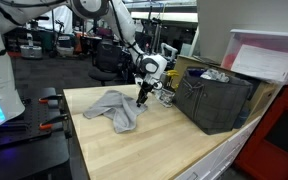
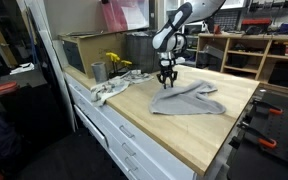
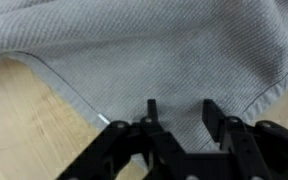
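Note:
A grey cloth (image 1: 117, 108) lies crumpled on the light wooden table (image 1: 154, 145). It also shows in an exterior view (image 2: 187, 99) and fills the wrist view (image 3: 154, 50). My gripper (image 1: 142, 97) hangs just above the cloth's edge nearest the dark bin; in an exterior view the gripper (image 2: 166, 79) is over the cloth's far edge. In the wrist view the gripper (image 3: 179, 108) is open, its two black fingers spread over the cloth's hem with nothing between them.
A dark crate (image 1: 214, 98) with items stands on the table beside the cloth. A metal cup (image 2: 98, 71), yellow item (image 2: 115, 62) and a white rag (image 2: 108, 89) lie near the wall. Red clamps (image 1: 50, 100) sit beside the table.

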